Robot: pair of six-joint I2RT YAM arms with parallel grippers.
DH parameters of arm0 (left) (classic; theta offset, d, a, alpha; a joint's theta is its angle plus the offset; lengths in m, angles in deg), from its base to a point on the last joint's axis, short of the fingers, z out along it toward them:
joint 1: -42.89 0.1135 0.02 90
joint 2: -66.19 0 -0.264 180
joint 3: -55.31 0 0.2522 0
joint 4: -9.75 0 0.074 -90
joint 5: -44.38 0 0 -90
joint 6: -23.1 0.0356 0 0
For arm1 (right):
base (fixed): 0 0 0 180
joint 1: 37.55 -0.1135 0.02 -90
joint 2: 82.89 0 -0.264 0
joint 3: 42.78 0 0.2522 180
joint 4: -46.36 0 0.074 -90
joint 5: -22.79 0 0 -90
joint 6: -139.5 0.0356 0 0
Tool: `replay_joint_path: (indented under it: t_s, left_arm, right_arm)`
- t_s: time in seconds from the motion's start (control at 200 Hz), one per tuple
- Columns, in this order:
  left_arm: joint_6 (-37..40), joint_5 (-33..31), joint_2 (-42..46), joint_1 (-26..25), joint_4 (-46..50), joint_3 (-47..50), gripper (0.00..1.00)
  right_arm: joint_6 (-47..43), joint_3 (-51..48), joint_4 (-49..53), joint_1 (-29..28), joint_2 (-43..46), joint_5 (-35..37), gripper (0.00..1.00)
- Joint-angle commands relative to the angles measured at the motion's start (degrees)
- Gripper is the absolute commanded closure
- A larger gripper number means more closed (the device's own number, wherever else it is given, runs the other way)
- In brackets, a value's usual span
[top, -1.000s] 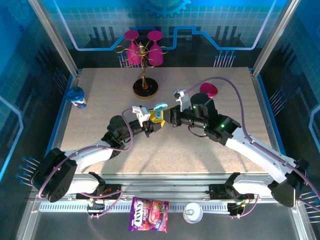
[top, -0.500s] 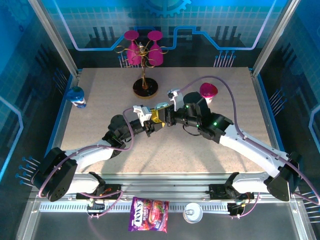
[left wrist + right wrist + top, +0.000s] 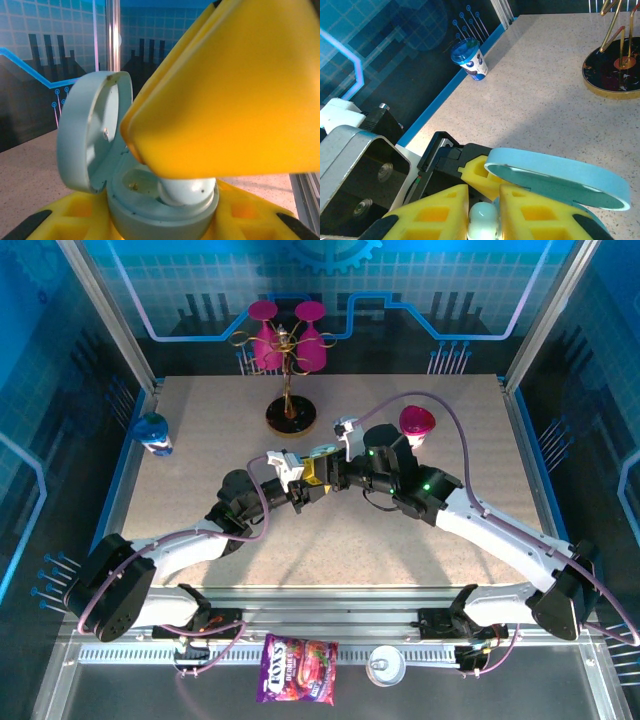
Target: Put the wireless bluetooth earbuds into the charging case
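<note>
Right gripper [image 3: 483,214] is being held still at left gripper [image 3: 160,227], closer than a second ago. Small whitish plastic earbud [image 3: 187,191] is being clamped by right jaws and seated in open pale-blue round plastic charging case [image 3: 92,135], which is being clamped by left jaws. Release likely next.

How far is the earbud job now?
Done: the charging case has its lid open and is gripped by the left gripper. In hand: the right gripper pinches a whitish earbud down in the case. Left: release it, fill the empty well, close the lid.
</note>
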Motion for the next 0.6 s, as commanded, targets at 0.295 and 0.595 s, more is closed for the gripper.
replay_joint_path:
  t_s: [0.295, 0.595]
  left_arm:
    - [-0.35, -0.55, 1.02, -0.83, -1.99, -2.27, 0.67]
    - [-0.61, -0.18, 2.37, -0.97, -1.46, -2.43, 0.67]
  right_arm:
    - [0.57, -0.38, 0.56, -0.74, 0.87, 3.04, 0.75]
    - [-0.72, 0.64, 3.30, -0.70, 0.32, 4.67, 0.81]
